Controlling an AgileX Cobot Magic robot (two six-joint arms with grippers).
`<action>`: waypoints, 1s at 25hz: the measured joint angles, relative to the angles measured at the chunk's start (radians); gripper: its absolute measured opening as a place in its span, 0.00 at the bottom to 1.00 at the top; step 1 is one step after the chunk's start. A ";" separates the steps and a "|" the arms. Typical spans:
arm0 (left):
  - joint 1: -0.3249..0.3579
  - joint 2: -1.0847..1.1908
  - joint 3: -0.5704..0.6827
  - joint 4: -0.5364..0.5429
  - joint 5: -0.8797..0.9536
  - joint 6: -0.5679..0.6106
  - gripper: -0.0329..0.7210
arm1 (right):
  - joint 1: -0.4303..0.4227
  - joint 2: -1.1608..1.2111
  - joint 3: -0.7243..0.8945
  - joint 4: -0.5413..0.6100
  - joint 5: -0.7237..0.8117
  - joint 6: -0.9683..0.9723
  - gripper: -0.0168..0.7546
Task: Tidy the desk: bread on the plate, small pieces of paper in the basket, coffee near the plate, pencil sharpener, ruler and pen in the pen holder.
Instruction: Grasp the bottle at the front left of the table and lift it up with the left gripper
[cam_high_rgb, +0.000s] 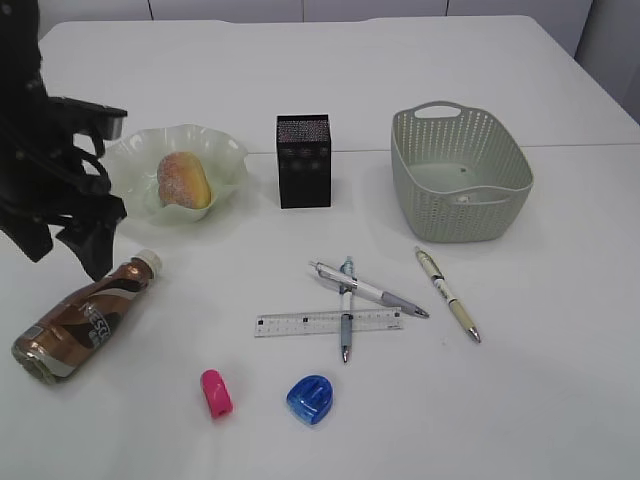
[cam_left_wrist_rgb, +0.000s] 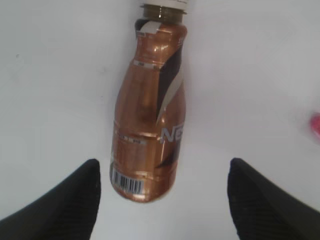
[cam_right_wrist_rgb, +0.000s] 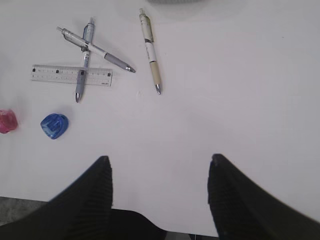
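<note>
A brown coffee bottle (cam_high_rgb: 85, 318) lies on its side at the front left; the left wrist view shows it (cam_left_wrist_rgb: 150, 110) with its cap pointing away. My left gripper (cam_high_rgb: 70, 250) (cam_left_wrist_rgb: 164, 172) is open above it, apart from it. Bread (cam_high_rgb: 183, 180) lies on the wavy plate (cam_high_rgb: 135, 150). The black pen holder (cam_high_rgb: 303, 160) and the empty-looking basket (cam_high_rgb: 460, 175) stand behind. Three pens (cam_high_rgb: 368, 289) (cam_right_wrist_rgb: 150, 50), a ruler (cam_high_rgb: 328, 322) (cam_right_wrist_rgb: 71, 75), a pink sharpener (cam_high_rgb: 216, 392) (cam_right_wrist_rgb: 7, 121) and a blue sharpener (cam_high_rgb: 311, 398) (cam_right_wrist_rgb: 54, 125) lie in front. My right gripper (cam_right_wrist_rgb: 160, 170) is open and empty. No paper pieces show.
The white table's front edge (cam_right_wrist_rgb: 30, 200) lies just under my right gripper. Two pens cross each other over the ruler; the third pen (cam_high_rgb: 448, 294) lies apart to the right. My right arm is out of the exterior view.
</note>
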 joint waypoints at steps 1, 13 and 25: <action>-0.007 0.025 0.000 0.016 -0.007 0.000 0.80 | 0.000 -0.018 0.009 0.000 0.000 0.000 0.63; -0.040 0.204 -0.064 0.095 -0.101 0.002 0.80 | 0.000 -0.074 0.023 -0.002 0.002 -0.001 0.63; -0.040 0.310 -0.100 0.107 -0.067 0.002 0.80 | 0.000 -0.074 0.023 -0.008 0.002 -0.002 0.63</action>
